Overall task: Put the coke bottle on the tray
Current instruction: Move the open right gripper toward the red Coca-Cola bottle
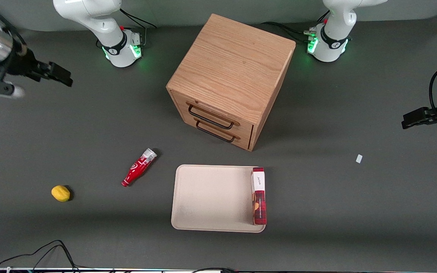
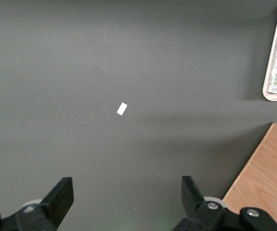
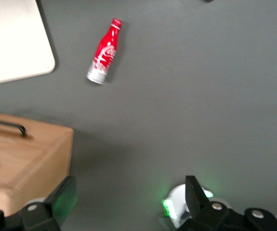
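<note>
The coke bottle (image 1: 138, 168), red with white script and a silvery base end, lies on its side on the dark table beside the tray (image 1: 211, 197), toward the working arm's end. The wrist view shows the coke bottle (image 3: 104, 52) lying apart from a corner of the tray (image 3: 13, 43). My gripper (image 1: 65, 77) hangs above the table at the working arm's end, farther from the front camera than the bottle and well apart from it. The gripper (image 3: 128, 197) is open, with nothing between its fingers.
A wooden cabinet (image 1: 233, 76) with two drawers stands farther from the front camera than the tray. A flat red-and-white box (image 1: 259, 195) stands on the tray at its rim. A yellow lemon-like object (image 1: 60, 193) and a white scrap (image 1: 359, 158) lie on the table.
</note>
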Motion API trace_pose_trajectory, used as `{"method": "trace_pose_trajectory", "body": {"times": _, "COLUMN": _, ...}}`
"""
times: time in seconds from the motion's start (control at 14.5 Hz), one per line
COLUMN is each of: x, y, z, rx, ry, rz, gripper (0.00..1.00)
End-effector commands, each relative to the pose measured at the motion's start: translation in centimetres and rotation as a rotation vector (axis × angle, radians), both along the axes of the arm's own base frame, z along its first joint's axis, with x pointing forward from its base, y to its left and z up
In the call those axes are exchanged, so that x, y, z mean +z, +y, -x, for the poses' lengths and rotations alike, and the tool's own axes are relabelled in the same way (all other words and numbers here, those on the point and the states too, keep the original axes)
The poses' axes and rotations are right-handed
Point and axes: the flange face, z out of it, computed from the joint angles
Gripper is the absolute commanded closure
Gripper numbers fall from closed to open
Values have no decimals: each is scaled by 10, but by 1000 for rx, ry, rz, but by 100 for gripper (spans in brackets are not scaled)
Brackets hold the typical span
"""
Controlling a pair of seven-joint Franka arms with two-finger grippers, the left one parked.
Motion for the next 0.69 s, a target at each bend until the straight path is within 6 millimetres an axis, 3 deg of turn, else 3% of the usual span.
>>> {"method": "trace_pose_trajectory", "body": {"times": 0.0, "x": -62, "y": 24, "z": -55, "rx": -159, "ry": 46, "rz": -23, "gripper": 0}}
{"method": "trace_pose_trajectory", "body": {"times": 0.21, "x": -154, "y": 50, "z": -84, "rx": -322, "ry": 81, "rz": 20, "gripper": 0}}
{"method": "trace_pose_trajectory", "body": {"times": 0.41, "x": -251, "y": 75, "z": -96, "rx": -476, "ry": 70, "rz": 56, "gripper": 0}}
{"method": "trace_pose_trajectory", "body": {"times": 0.62, "x": -321, "y": 82, "z": -97, "rx": -495, "ry": 15, "rz": 161, "gripper": 0}}
